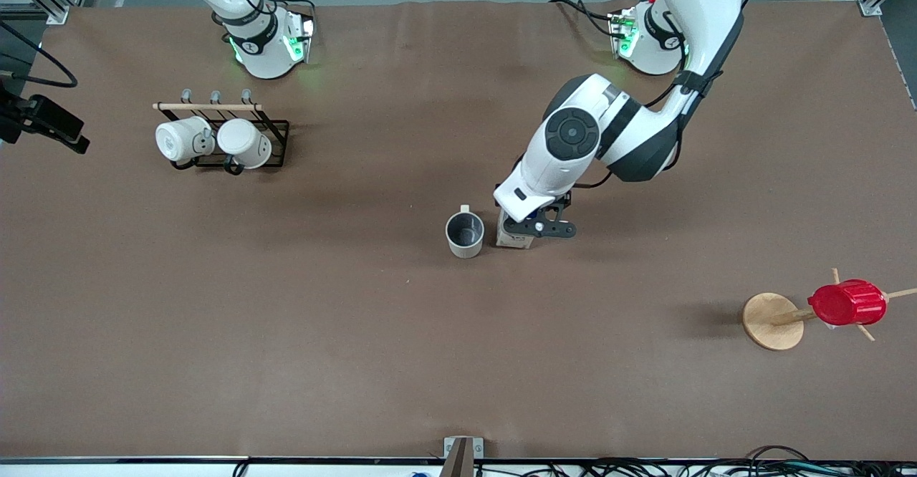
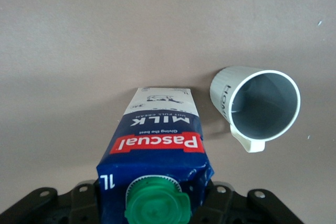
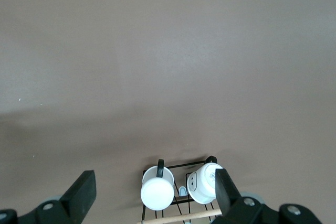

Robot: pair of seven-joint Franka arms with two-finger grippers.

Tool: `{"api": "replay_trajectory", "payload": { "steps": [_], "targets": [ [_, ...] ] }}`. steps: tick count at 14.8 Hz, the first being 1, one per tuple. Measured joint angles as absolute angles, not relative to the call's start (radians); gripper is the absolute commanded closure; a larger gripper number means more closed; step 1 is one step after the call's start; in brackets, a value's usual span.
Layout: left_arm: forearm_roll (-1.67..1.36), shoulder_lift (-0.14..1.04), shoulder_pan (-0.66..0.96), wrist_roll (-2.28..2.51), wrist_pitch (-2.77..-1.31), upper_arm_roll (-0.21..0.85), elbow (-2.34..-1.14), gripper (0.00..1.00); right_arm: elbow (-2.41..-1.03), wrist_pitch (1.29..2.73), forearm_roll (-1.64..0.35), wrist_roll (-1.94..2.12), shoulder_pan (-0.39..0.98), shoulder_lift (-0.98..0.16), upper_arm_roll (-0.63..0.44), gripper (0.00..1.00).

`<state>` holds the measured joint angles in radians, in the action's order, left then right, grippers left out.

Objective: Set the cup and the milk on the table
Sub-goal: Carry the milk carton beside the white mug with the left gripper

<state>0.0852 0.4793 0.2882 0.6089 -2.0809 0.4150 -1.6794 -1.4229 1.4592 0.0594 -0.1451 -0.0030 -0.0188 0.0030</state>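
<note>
Red cup point(image 1: 847, 303) nearest camera. Left gripper point(image 1: 529, 228) clamped on milk point(image 2: 157, 145) beside cup point(image 1: 465, 233); seat carton flat on bench point(image 1: 358, 334) before release. Right gripper point(image 3: 152, 195) apart, waiting above mug rack point(image 1: 222, 140).

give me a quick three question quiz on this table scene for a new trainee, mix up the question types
1. True or false: the cup stands upright on the table.
2. What is the left gripper shut on? A) the red cup B) the milk C) a white mug
3. Fill in: the two white mugs hang on a black ____ at the right arm's end of the table.

Key:
1. True.
2. B, the milk, beside the cup.
3. Rack. The right gripper is open above it.
</note>
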Motion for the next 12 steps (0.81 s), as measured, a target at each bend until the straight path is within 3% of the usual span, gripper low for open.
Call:
{"api": "replay_trajectory", "payload": {
  "steps": [8,12],
  "targets": [
    [0.126,0.541,0.321,0.633,-2.068,0.413,-1.616,0.4,-1.424,1.46,0.054,-0.145,-0.003,-0.019,0.003,0.0],
    [0.129,0.548,0.321,0.633,-2.064,0.409,-1.605,0.27,-1.424,1.46,0.052,-0.145,-0.003,-0.019,0.003,0.0]
  ]
}}
